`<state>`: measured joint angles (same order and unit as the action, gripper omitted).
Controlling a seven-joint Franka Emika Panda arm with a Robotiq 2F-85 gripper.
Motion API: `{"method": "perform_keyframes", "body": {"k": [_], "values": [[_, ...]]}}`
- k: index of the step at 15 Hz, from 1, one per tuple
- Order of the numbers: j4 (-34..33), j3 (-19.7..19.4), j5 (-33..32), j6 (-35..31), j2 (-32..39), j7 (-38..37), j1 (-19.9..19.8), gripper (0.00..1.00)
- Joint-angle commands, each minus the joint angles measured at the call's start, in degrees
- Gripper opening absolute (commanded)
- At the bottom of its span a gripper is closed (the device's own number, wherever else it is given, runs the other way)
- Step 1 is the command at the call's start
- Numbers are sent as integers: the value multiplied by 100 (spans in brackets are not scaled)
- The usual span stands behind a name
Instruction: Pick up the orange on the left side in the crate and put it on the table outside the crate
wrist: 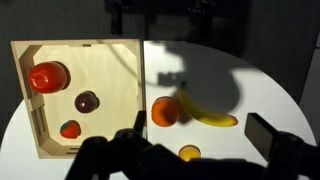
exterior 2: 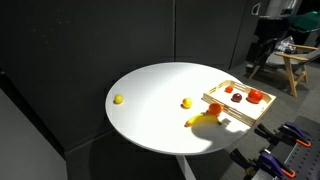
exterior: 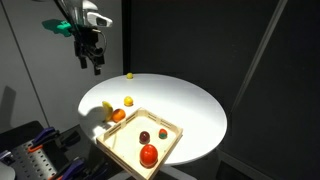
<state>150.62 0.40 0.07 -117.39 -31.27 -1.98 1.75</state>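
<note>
The orange (wrist: 165, 110) rests on the white table (wrist: 285, 95), outside the light wooden crate (wrist: 80, 45) and just beside its rim. It touches the end of a banana (wrist: 205, 114). Both exterior views show the orange (exterior: 118, 115) (exterior 2: 214, 108) at the edge of the crate (exterior: 115, 152) (exterior 2: 232, 115). My gripper (wrist: 200, 132) hangs high above the table, open and empty, with one dark finger (wrist: 263, 136) showing at the lower left and one at the lower right. In both exterior views the gripper (exterior: 93, 63) (exterior 2: 262, 52) is well above the fruit.
Inside the crate lie a larger red fruit (wrist: 48, 77), a dark red fruit (wrist: 87, 101) and a small red and green one (wrist: 69, 129). Small yellow pieces (wrist: 188, 152) (exterior: 129, 75) lie on the table. A wooden chair (exterior 2: 293, 68) stands beyond the table.
</note>
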Motion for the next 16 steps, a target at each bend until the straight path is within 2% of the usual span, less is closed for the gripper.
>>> {"method": "perform_keyframes", "body": {"k": [1,9,10,16], "values": [[121,-51,59,235,-448,48,-69,100],[218,-70,53,218,-744,38,-108,100],[130,-21,21,143,-553,19,-90,100],[164,-26,22,143,-598,20,-91,100]]}}
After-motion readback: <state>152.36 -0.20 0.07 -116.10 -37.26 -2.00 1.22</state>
